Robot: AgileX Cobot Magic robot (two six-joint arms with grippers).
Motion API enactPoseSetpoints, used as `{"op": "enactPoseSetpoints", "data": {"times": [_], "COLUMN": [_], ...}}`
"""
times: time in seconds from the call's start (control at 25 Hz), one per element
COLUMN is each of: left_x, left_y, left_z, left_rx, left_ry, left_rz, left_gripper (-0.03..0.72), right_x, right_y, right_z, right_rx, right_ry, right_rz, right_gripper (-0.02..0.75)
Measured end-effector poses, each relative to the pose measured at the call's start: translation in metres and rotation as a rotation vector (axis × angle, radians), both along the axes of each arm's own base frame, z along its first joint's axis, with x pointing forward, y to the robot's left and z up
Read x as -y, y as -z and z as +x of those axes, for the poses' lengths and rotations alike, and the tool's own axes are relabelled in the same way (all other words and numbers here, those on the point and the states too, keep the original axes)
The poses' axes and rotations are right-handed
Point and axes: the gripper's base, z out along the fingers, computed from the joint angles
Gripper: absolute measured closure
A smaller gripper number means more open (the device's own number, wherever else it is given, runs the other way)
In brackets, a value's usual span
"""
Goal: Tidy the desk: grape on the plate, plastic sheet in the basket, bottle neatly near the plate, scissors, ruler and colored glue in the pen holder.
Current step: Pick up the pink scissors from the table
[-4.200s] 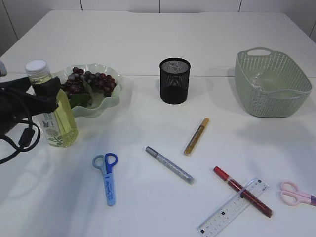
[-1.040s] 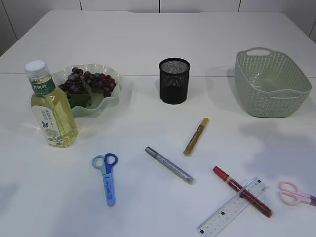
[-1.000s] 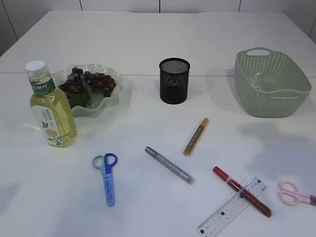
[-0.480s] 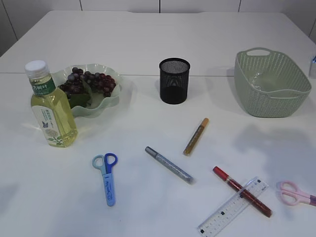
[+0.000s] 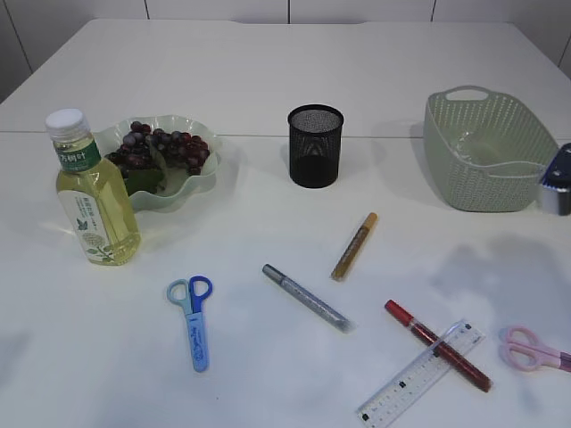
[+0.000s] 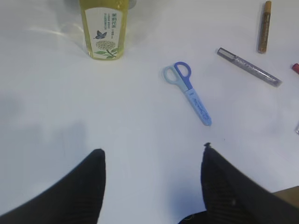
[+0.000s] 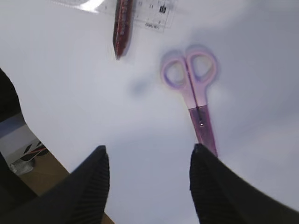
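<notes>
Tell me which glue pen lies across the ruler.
The red glue pen, crossing the clear ruler; the gold and silver pens lie alone.

open pincer (image 6: 152,179), blue scissors (image 6: 188,91), bottle (image 6: 103,28)

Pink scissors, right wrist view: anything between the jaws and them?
Nothing visible. The pink scissors lie flat on bare table, just ahead of the open right gripper. The red glue pen and ruler lie farther off to the side, not in the path.
</notes>
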Motion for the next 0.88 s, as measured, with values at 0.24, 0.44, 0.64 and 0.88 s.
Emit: {"op": "enactPoseSetpoints", "data": {"times": [0.24,0.44,0.64,0.88], "left_x": [0.000,0.000,0.000,0.000], "left_y": [0.001,0.002,0.002,0.002], "left_z": [-0.001,-0.002,-0.003,-0.003], "left_rx": [-0.020,-0.024,-0.037,-0.039], "left_ry": [0.004,0.005,0.007,0.008], "left_rz": [0.007,0.008,0.011,0.012], "left_gripper": [0.219,0.219,0.219,0.219], "right_x": [0.001,0.001,0.003,0.004], "right_y": [-0.013,-0.008,-0.002,0.000], "right_z": [-0.025,-0.044,-0.063,-0.064], "right_rx": [0.121,0.149,0.209,0.230], "right_ry": [0.040,0.040,0.104,0.176], "right_rz": [-0.018,-0.032,-0.067,-0.064], "right_gripper": [0.299,0.300,0.300,0.300]}}
